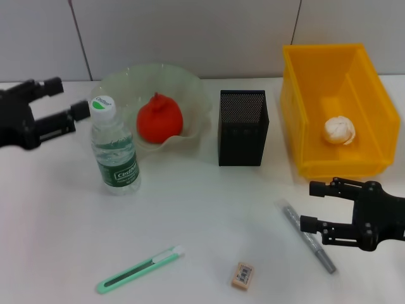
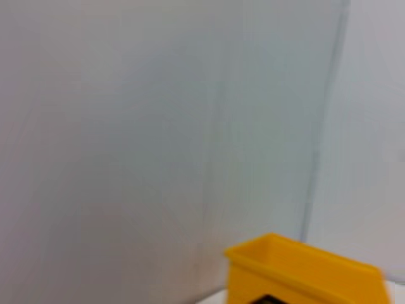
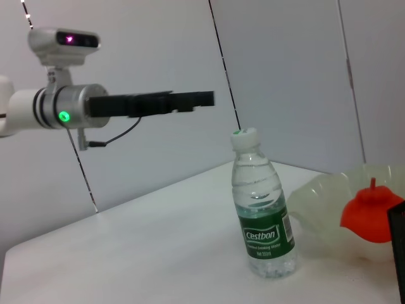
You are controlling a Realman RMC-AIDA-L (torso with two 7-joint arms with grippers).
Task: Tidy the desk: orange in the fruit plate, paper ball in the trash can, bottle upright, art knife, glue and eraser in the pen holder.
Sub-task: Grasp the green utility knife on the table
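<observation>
Three items left on the table (image 1: 190,209), all at the near edge: knife (image 1: 140,269) at 7 o'clock, eraser (image 1: 242,276) at 6, and a grey pen-like stick (image 1: 308,236) at 5, prob. the glue.

Right gripper (image 1: 309,206) hangs just beside the stick's far end, w/ fingers spread wide and nothing between them. Looks like the step in hand is the stick pick-up. Next move, I'd say: drop over the stick, close across its narrow width, lift, carry to the holder (image 1: 243,126) at 12 and let go tip-down thru the open top.

Mid-table: bottle (image 1: 114,149) stands upright at 10, cap on, so that part reads done.

Left gripper (image 1: 66,101) sits just past the bottle's cap at 10, open, empty, not touching it.

Far side: orange (image 1: 159,118) in the plate (image 1: 196,95) at 11; paper ball (image 1: 339,130) inside the yellow bin (image 1: 297,88) at 2. Both done.
</observation>
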